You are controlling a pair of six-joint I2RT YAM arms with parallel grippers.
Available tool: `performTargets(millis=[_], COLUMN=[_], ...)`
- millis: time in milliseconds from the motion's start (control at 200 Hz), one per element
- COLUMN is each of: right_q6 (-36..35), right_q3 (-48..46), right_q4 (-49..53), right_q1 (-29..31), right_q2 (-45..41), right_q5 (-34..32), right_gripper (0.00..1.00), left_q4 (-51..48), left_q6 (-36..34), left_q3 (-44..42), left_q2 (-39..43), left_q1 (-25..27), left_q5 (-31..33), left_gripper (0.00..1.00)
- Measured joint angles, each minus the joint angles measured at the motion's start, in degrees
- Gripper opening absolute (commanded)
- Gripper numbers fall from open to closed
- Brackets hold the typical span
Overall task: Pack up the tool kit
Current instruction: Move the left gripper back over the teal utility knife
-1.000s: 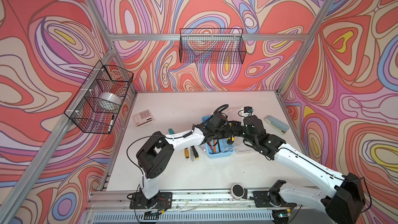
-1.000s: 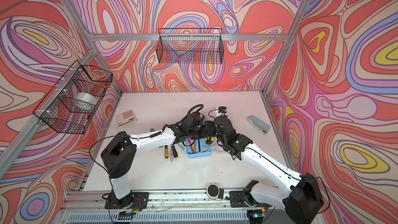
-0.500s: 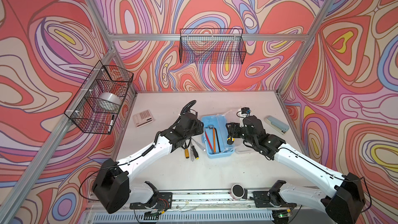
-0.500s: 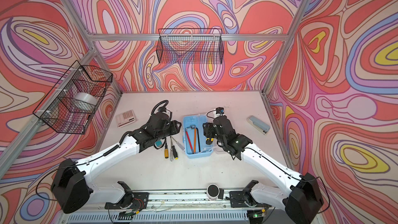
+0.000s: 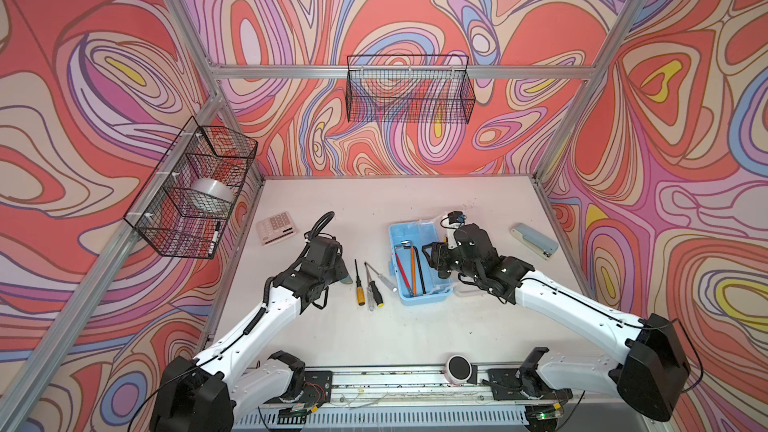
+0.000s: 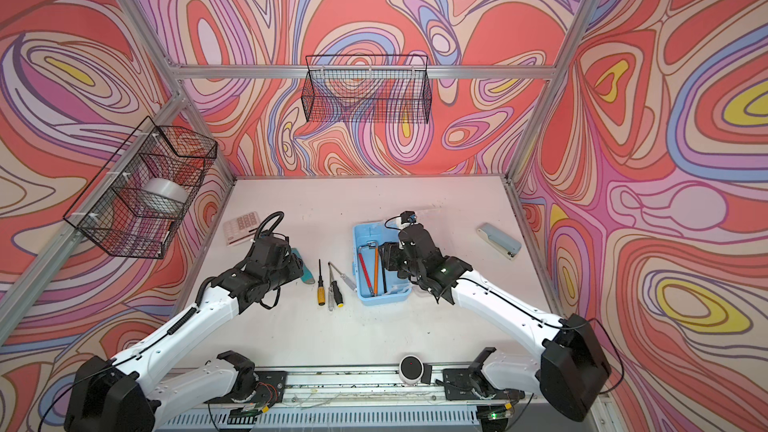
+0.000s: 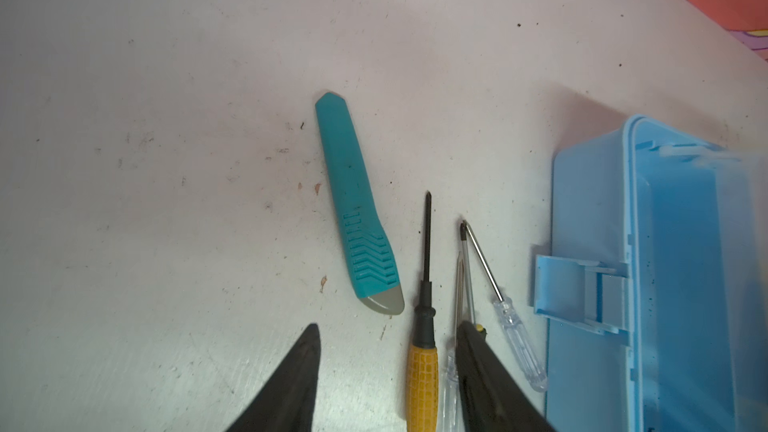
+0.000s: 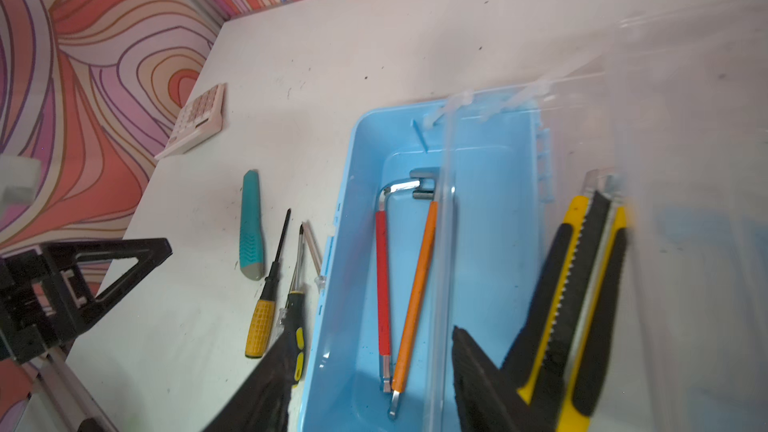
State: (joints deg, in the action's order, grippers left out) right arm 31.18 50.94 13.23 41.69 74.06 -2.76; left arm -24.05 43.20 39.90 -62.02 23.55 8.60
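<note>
The light-blue case (image 5: 428, 299) stands open mid-table, its clear lid (image 8: 540, 89) swung to the right. Red and orange hex keys (image 8: 384, 284) lie inside. Left of the case lie a yellow-handled screwdriver (image 7: 423, 371), a black-yellow one (image 5: 376, 292), a clear one (image 7: 519, 347) and the teal cutter (image 7: 357, 209). My left gripper (image 7: 388, 326) hovers open over the teal cutter, holding nothing. My right gripper (image 8: 370, 338) is open above the case, the lid's edge running between its fingers. The yellow-black cutter (image 8: 582, 284) shows blurred outside its right finger, not gripped.
A pinkish calculator (image 5: 277, 228) lies at the back left and a grey-blue stapler (image 5: 534, 241) at the right. Wire baskets hang on the left wall (image 5: 195, 193) and back wall (image 5: 409, 93). A round black-and-white device (image 5: 459, 367) sits on the front rail.
My left arm has pulled out of the case and swung left, now over the teal cutter. The right gripper has stayed over the case.
</note>
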Motion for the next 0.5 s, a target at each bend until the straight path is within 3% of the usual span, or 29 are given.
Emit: performTargets(millis=[180, 496], right_q6=[0.39, 0.90], right_q3=[2.12, 3.04], right_q4=[-0.37, -0.37], right_q1=[3.52, 3.76], right_q2=[5.27, 5.81], right_q5=[0.42, 0.68], right_gripper=[0.61, 0.61], left_q4=[0.48, 3.08], left_q6=[-0.13, -1.53], left_q3=[-0.20, 0.94], left_q2=[-2.56, -11.91], left_q1=[-0.17, -1.11], left_q5=[-0.31, -0.48], left_gripper=[0.54, 0.60])
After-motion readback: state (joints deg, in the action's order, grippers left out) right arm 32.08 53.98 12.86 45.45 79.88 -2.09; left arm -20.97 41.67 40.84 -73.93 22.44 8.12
